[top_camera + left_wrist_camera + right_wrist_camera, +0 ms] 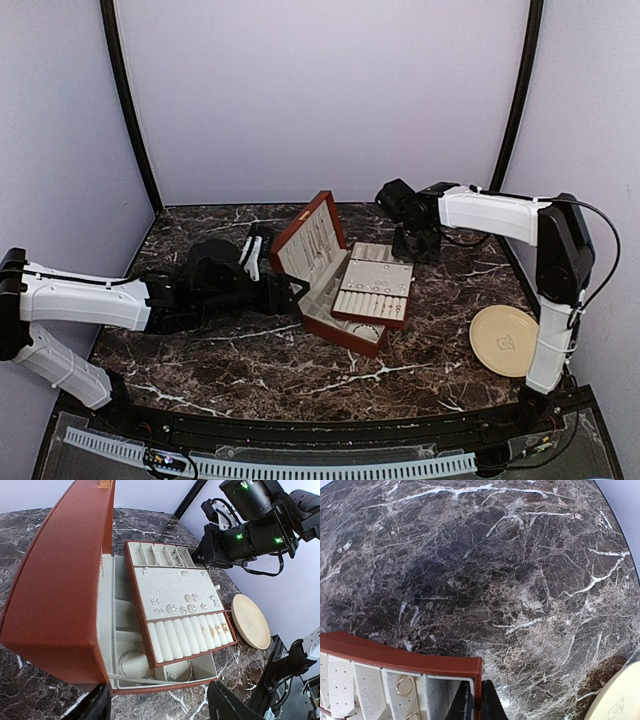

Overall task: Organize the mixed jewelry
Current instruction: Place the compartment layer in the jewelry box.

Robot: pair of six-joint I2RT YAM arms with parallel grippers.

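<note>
Small sparkly studs (172, 609) dot the cream tray (170, 582) (tiny, hard to tell apart), gold rings (216, 628) sit between its rolls, and a thin bangle (134, 664) lies below.

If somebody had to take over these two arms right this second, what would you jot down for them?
Left gripper: open, empty, facing the front of the open wooden box.
Right gripper: shut on the rim at the far corner of the tray.
Jewelry: studs and rings sit in the tray; a hoop lies in the lower compartment beneath.
Done: those pieces are sorted into the box.
Left: unclear; no loose pieces show in these views.
</note>
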